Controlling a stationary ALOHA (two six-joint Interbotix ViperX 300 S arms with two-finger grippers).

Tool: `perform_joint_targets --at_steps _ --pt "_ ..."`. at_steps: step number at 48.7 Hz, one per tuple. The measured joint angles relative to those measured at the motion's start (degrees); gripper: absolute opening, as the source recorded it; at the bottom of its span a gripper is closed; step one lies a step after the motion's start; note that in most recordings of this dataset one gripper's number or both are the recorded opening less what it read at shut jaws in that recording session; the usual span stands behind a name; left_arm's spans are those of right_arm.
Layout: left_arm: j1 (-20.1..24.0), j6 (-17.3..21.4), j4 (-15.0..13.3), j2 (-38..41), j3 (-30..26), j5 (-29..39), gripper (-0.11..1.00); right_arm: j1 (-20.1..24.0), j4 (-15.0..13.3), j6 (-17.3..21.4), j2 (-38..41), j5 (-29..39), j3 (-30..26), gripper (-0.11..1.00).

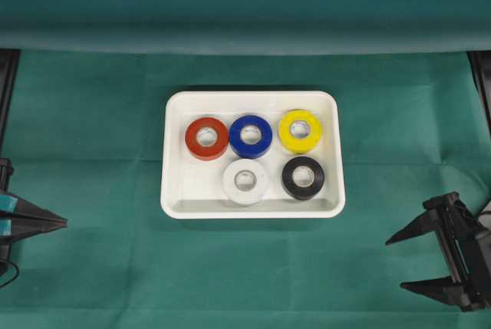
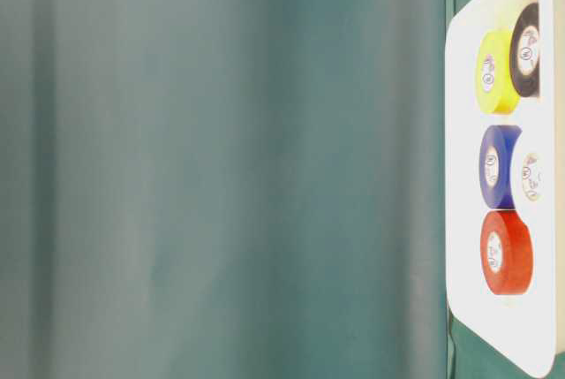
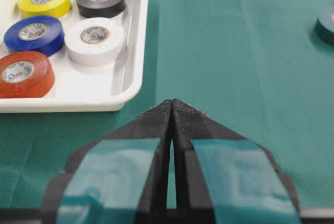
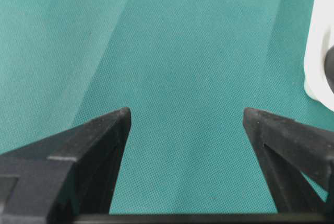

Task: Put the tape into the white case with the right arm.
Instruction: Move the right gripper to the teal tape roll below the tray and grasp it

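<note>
Overhead view: at lower right, the right gripper [image 1: 400, 263] stands with its jaws wide apart over bare green cloth [image 1: 92, 114], gripping nothing. At the left edge the left gripper [image 1: 61, 224] has its tips pressed together, empty, mostly cut off by the frame. Mid-frame, well apart from both, sits the white case [image 1: 175, 191], holding five tapes: red [image 1: 206, 138], blue [image 1: 251, 136], yellow [image 1: 300, 130], white [image 1: 245, 181], black [image 1: 303, 177]. A green backdrop [image 1: 230, 7] fills the top. In the left wrist view, a dark round thing [image 3: 326, 24] at upper right is cropped; I cannot identify it.
</note>
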Motion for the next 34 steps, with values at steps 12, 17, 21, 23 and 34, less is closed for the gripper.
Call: perform_joint_targets --at_steps 12,17,21,23,34 --pt "0.0 0.0 -0.09 0.0 0.0 0.0 0.0 1.32 0.0 0.0 5.45 0.0 -3.78 0.62" --pt "0.0 0.0 -0.09 0.0 0.0 0.0 0.0 2.37 0.0 0.0 10.28 -0.26 -6.94 0.62" --pt "0.0 0.0 -0.09 0.0 0.0 0.0 0.0 3.52 0.0 0.0 15.12 -0.97 -10.11 0.62" --pt "0.0 0.0 -0.09 0.0 0.0 0.0 0.0 3.87 0.0 0.0 17.23 -1.32 -11.6 0.62" --pt "0.0 0.0 0.0 0.0 0.0 0.0 0.0 6.24 0.0 0.0 28.48 -4.66 -19.95 0.63"
